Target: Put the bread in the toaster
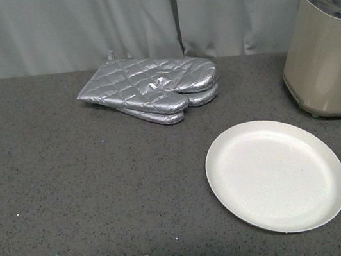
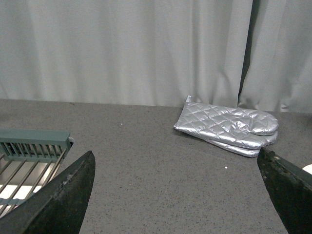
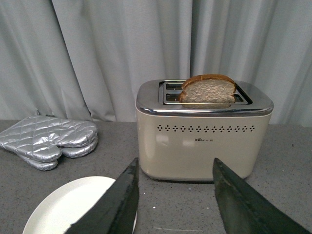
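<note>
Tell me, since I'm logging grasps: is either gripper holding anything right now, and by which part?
Nothing is held. The left gripper and right gripper both stand open and empty; the bread sits in the toaster slot.

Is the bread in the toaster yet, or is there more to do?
Looks done: the brown-crusted bread slice stands in a slot of the beige chrome-topped toaster. The round white plate is bare. Both grippers, left and right, are open, holding nothing. Nothing seems left.
</note>
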Robot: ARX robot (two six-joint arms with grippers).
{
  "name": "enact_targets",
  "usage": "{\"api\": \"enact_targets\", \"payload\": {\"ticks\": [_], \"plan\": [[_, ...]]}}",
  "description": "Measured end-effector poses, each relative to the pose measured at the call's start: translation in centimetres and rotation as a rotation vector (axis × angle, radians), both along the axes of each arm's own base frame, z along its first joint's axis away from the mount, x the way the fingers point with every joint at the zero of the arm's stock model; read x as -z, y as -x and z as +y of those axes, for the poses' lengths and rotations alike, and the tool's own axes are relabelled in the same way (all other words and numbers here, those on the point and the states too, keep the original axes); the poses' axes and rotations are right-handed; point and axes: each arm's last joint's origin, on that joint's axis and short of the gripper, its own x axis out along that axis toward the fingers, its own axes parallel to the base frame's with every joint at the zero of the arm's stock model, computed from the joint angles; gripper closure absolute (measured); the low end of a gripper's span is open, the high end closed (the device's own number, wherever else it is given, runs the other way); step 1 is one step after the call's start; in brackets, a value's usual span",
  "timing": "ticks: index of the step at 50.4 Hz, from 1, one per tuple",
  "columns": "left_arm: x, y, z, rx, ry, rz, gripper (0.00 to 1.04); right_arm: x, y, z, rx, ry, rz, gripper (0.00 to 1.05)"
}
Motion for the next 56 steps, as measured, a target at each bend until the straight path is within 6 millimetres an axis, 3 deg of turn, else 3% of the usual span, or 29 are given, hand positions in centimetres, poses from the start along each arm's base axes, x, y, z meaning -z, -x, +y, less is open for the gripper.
{"api": "enact_targets", "payload": {"ticks": [12, 56], "plan": [[0.00, 0.00, 0.00, 0.001, 0.000, 0.000, 0.07, 0.00, 0.00, 0.00, 0.001, 0.000, 0.000, 0.08], [0.00, 0.00, 0.00, 0.001, 0.000, 0.000, 0.07, 0.00, 0.00, 0.00, 0.001, 0.000, 0.000, 0.09]]}}
